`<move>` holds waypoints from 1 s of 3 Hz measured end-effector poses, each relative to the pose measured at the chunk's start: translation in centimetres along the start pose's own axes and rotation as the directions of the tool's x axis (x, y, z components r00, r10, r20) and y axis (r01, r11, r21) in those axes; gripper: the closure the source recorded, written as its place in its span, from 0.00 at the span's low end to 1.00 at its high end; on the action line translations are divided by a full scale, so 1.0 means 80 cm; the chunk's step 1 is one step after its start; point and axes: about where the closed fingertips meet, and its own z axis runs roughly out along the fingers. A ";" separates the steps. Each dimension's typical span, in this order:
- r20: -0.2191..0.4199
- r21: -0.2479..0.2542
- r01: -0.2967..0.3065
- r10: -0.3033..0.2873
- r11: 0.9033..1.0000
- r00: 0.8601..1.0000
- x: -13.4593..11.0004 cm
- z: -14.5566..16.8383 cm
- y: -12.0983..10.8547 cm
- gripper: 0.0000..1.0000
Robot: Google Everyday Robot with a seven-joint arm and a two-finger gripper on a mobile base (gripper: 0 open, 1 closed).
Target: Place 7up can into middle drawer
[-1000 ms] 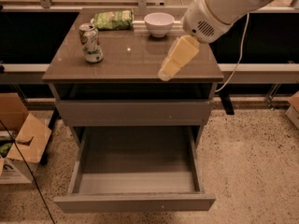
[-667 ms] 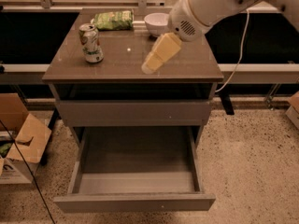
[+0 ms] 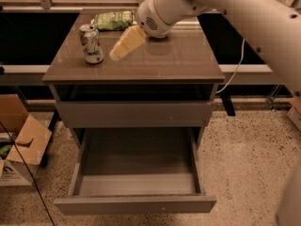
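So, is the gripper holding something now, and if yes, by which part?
Nothing is held. The gripper hovers just right of the 7up can, which stands on the cabinet top.

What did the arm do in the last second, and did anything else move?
The gripper swept across the cabinet top toward the 7up can and now hangs close beside it, not touching. Nothing was taken hold of. The can, the green snack bag and the open middle drawer stayed put.
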 end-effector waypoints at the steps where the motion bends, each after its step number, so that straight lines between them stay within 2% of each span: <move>1: 0.046 -0.036 -0.022 0.024 0.999 0.999 -0.017 0.047 -0.015 0.00; 2: 0.105 -0.081 -0.041 0.050 0.996 0.993 -0.035 0.094 -0.027 0.00; 3: 0.167 -0.135 -0.077 0.100 0.988 0.981 -0.054 0.142 -0.040 0.00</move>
